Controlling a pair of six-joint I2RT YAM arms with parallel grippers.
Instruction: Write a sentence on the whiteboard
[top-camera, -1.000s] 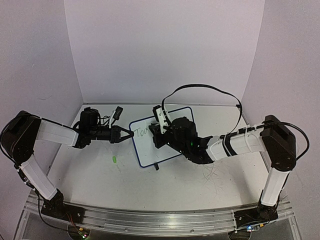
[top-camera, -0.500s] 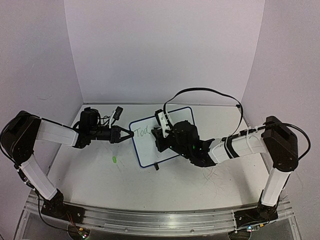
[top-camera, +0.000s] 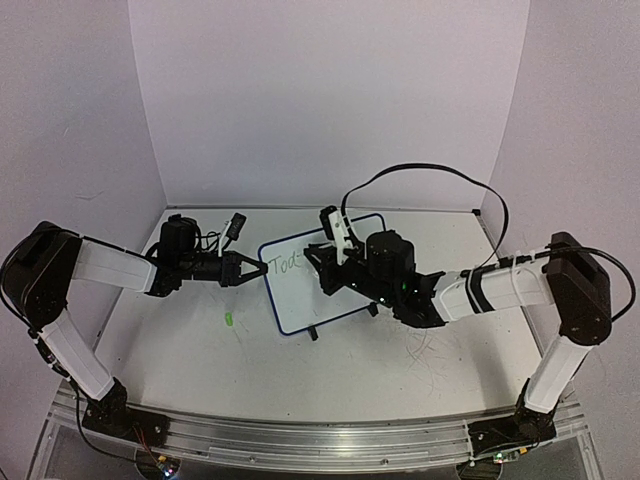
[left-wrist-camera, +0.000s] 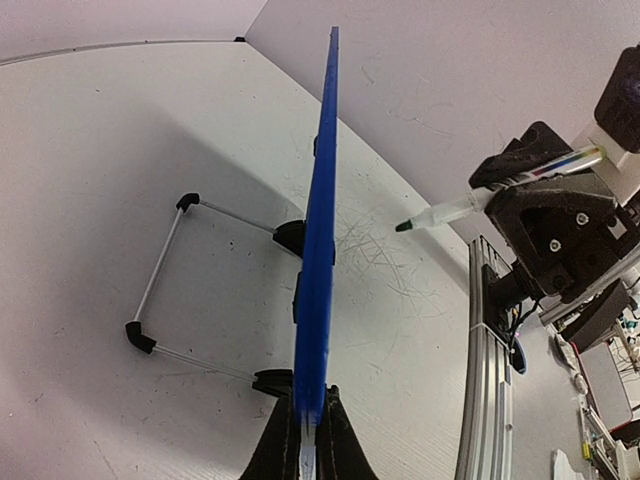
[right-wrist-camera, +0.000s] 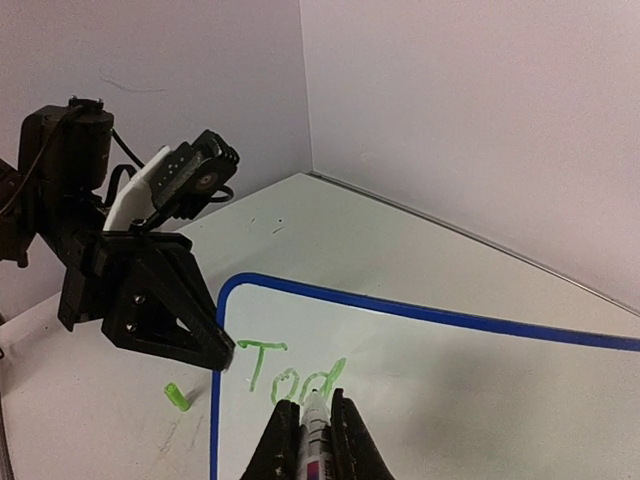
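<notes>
**Three Letters Written, Sentence Incomplete**

Three green handwritten letters (right-wrist-camera: 290, 376) were on the small white rectangular whiteboard (top-camera: 300, 298) with the thin blue frame. They sat in its upper left corner. They were the only legible writing in the room and read "Tod". The rest of the face was blank, so I judged the task to be at an early stage, with nearly the whole sentence left to write.

The whiteboard stood tilted on its thin wire stand (left-wrist-camera: 165, 282) near the middle of the white table (top-camera: 200, 360), between the two arms. The left gripper (top-camera: 262, 268) was closed on the board's left edge, one finger on each side of the frame, steadying it.

The right gripper (right-wrist-camera: 313, 428) was closed on a slim white marker with a green tip (left-wrist-camera: 470, 206). The left wrist view showed the tip just off the board face, not touching. The right wrist view placed it beside the last letter.

The marker barrel carried coloured print, too small to read. No brand or label could be made out elsewhere.

A small green marker cap (top-camera: 228, 319) lay on the table, left of the board and apart from it.
</notes>
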